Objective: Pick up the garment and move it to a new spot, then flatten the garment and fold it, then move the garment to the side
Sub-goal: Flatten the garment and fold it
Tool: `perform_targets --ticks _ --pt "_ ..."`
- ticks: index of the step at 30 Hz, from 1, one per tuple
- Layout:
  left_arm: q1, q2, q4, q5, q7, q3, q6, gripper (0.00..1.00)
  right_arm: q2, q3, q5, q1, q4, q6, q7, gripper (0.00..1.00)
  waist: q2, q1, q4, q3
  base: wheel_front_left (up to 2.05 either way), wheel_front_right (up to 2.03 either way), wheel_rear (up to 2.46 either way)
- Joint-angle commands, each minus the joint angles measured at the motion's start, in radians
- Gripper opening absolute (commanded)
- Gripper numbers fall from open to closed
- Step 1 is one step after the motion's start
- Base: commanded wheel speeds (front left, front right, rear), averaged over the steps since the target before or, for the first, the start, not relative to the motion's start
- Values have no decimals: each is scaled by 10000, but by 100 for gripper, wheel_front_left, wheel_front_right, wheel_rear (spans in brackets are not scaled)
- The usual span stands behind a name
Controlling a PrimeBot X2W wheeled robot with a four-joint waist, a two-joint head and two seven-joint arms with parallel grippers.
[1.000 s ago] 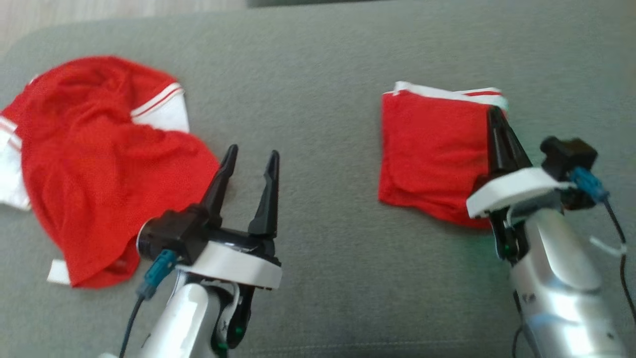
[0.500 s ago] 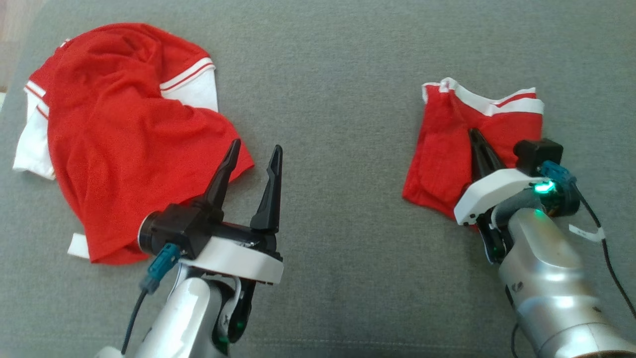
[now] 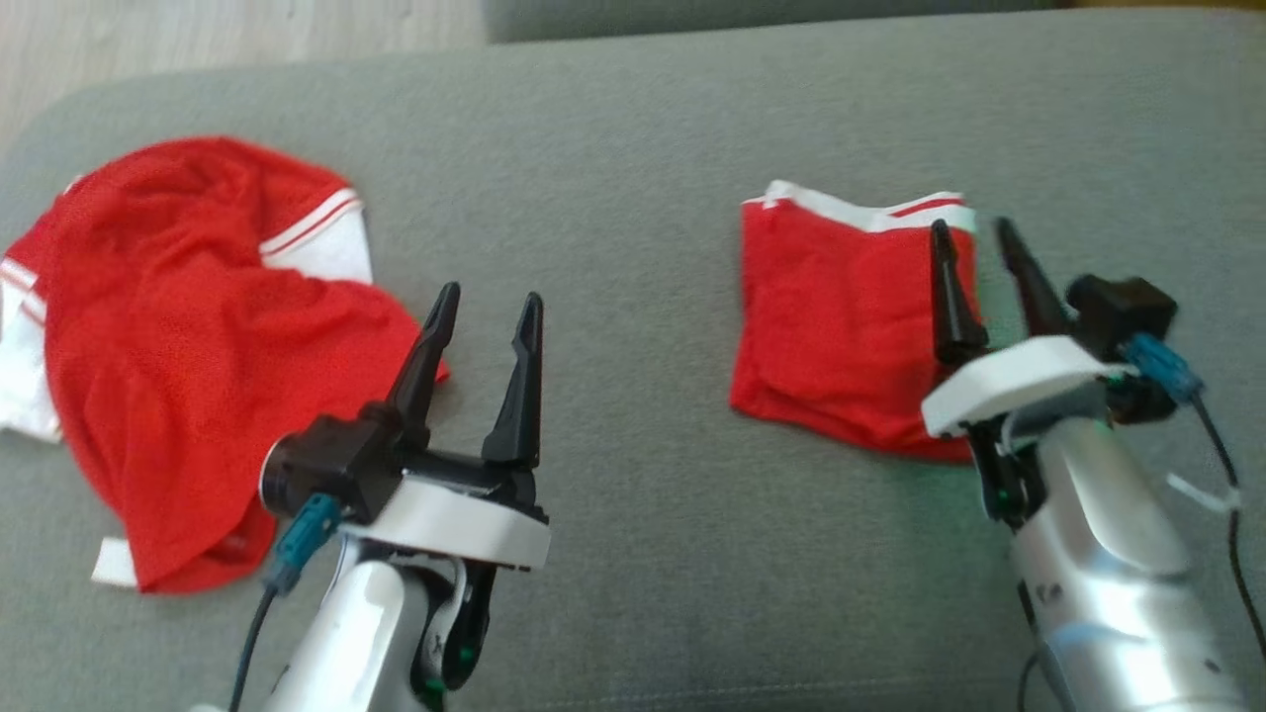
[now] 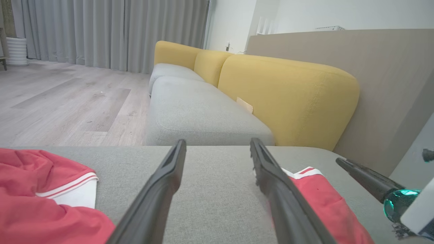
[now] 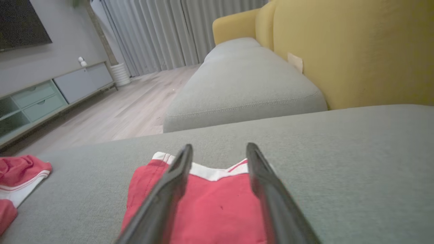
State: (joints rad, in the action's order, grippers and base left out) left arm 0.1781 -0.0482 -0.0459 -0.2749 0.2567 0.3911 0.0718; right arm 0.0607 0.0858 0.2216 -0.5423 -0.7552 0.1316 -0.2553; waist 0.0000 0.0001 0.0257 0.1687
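Grey cushion (image 3: 633, 178) holds the garment (image 3: 188, 346); left end effector (image 3: 492, 294) and right end effector (image 3: 972, 227) gape, empty.

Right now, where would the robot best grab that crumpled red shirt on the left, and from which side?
Probably the shirt's rumpled red edge nearest the open left hand, coming in from the shirt's right. That edge bunches up, offering a fold to pinch, while the white sleeves lie farther off.

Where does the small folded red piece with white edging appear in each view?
Head view: small folded red piece right of centre.
Left wrist view: lower right corner.
Right wrist view: bottom centre.
Shared landmark: the crumpled garment, left of it in every view.
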Motion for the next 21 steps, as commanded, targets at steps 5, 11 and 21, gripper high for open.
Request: perform_targets --ticks 5,11,21 --pt "-103 -20 425 -40 51 -479 87 100 -104 -361 -61 787 1632 -9 -64 100 0 -1 -681 -589 0 0 0" --pt "-274 -20 402 -44 51 -664 76 100 -104 -629 -110 1975 2430 -9 -64 100 0 -1 -1017 -907 0 0 0" --pt "-623 -20 381 -36 51 -913 -35 100 -104 -493 11 3061 3020 -9 -64 100 0 -1 -1332 -1135 0 0 0"
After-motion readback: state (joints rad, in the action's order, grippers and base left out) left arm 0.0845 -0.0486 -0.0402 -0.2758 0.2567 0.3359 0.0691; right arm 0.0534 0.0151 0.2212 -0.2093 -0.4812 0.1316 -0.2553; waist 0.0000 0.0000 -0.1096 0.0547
